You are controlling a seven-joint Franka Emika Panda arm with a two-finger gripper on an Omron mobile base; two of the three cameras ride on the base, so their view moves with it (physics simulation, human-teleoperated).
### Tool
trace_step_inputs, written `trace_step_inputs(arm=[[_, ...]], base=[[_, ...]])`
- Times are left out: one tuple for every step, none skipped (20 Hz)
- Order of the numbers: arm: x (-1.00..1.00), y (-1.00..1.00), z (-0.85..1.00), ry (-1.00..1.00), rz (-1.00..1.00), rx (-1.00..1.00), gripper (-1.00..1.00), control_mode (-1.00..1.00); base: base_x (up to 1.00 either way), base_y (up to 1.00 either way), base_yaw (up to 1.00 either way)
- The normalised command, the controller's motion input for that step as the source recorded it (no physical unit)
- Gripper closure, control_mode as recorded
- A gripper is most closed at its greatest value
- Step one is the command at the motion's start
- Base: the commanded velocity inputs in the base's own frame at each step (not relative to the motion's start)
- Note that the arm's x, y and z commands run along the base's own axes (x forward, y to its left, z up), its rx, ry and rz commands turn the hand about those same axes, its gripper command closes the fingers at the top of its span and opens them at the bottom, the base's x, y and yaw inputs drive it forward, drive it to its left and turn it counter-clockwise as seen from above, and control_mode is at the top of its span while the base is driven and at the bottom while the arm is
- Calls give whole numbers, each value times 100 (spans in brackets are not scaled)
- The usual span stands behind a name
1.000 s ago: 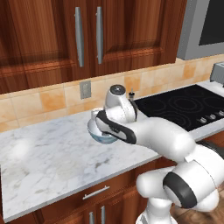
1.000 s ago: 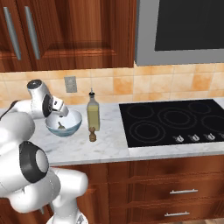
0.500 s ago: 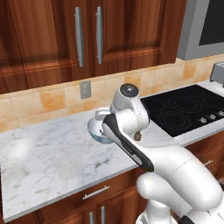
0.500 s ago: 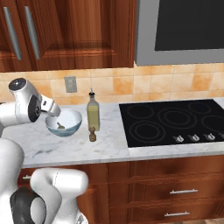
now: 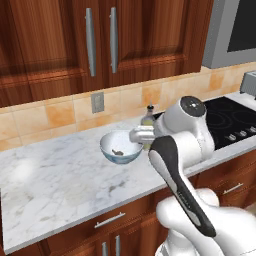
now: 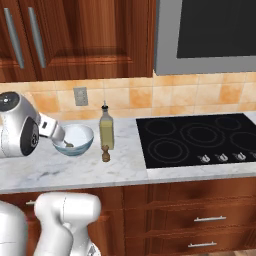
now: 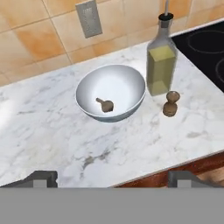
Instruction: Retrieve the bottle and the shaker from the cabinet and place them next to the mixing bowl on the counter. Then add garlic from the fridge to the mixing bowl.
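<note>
- One marble surface [image 7: 52,131], white with grey veins, carries all the task items; brown wood drawers with steel handles below it, tan tile backsplash behind.
- Black glass cooktop [image 6: 200,137] set into the surface, on the bottle's far side from the bowl.
- Wall doors [image 5: 100,40], reddish-brown wood, two long steel bar handles, above the backsplash.
- Mixing bowl [image 7: 110,92]: round, glossy pale blue-white, upright on the surface below the wall outlet [image 7: 89,18].
- Bottle [image 7: 161,61]: square-sided clear glass, yellow-olive liquid, dark top; upright, just beside the bowl, between bowl and cooktop.
- End effector [image 7: 111,177]: fingertips far apart at the lower edge of the hand view, nothing between them; wide, empty, raised above the surface's front edge, aimed at the bowl.
- Shaker [image 7: 171,103]: short brown cylinder, upright, just in front of the bottle, near the bowl, not touching it.
- Garlic [image 7: 105,104]: small greyish-brown lump resting inside the bowl, on its bottom.
</note>
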Motion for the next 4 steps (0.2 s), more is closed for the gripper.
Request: trace_step_inputs(arm=[[-91,-38,76,-3,3,2,-100,-100],[-81,-39,84,-4,3,1,-100,-100],[-74,-41,89,-4,3,0,-100,-100],[-69,-39,92,-5,2,0,-100,-100]], base=[[0,0,0],[0,0,0],[0,0,0],[0,0,0]])
